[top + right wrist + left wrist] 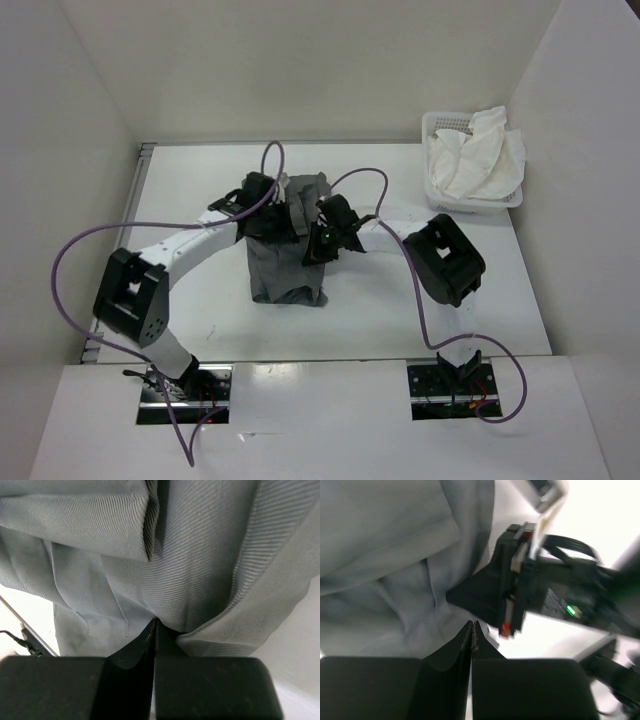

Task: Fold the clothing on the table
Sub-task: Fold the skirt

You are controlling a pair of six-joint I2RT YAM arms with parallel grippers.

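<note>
The dark grey clothing point(285, 272) lies bunched in a rough rectangle mid-table point(400, 310). My left gripper point(284, 217) sits over its middle. In the left wrist view its tips point(472, 625) are shut at the edge of the clothing point(385, 555), and no fabric shows between them. My right gripper point(318, 238) is at the garment's right edge. In the right wrist view it point(154, 622) is shut, with a fold of the clothing point(200, 555) gathered at its tips. The right gripper's black body point(520, 595) looms close in the left wrist view.
A white slotted basket point(440, 125) holding a white cloth point(480, 160) stands at the far right corner. Purple cables point(70, 260) loop above both arms. White walls close in the table on three sides.
</note>
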